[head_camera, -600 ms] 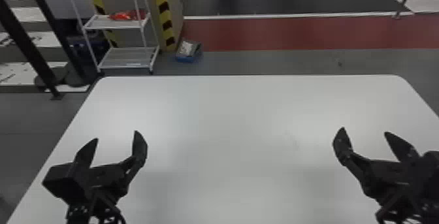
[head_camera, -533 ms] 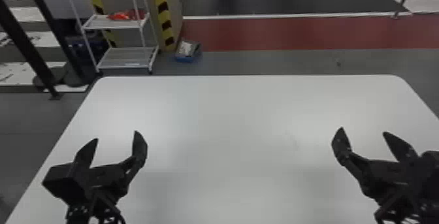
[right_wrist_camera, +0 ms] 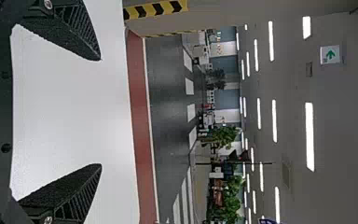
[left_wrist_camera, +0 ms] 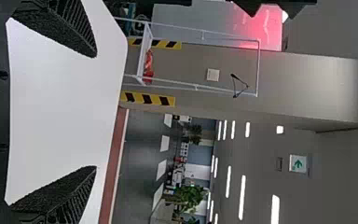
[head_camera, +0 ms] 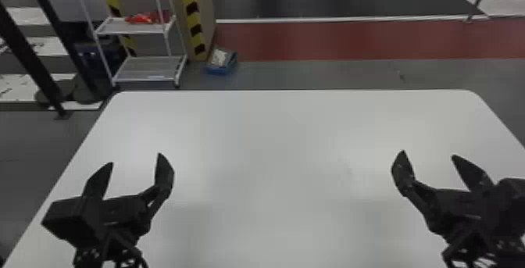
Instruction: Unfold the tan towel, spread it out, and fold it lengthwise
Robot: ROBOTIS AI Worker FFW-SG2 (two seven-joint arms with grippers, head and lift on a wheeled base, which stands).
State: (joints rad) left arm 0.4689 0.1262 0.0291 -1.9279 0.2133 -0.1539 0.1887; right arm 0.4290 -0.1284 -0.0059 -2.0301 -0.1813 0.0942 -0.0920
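Observation:
The left gripper [head_camera: 136, 158] is above the left part of the white table [head_camera: 261, 142] in the head view, its two fingers wide apart and nothing between them. Over the table's right part, the right gripper [head_camera: 428, 153] is likewise open and holds nothing. In the left wrist view, the left gripper [left_wrist_camera: 95, 111] has its fingers spread with white tabletop [left_wrist_camera: 65, 112] behind them. The right wrist view has the right gripper [right_wrist_camera: 100, 112] in the same spread pose before the tabletop [right_wrist_camera: 74, 112].
Beyond the table's far left corner stands a white wire shelf [head_camera: 136, 31] with a red item [head_camera: 146, 17] on it. A blue box [head_camera: 222, 62] lies on the floor near a pillar with yellow-black stripes [head_camera: 192, 13]. Dark posts [head_camera: 29, 52] stand at the far left.
The right gripper is as wide open as before. The left gripper looks the same.

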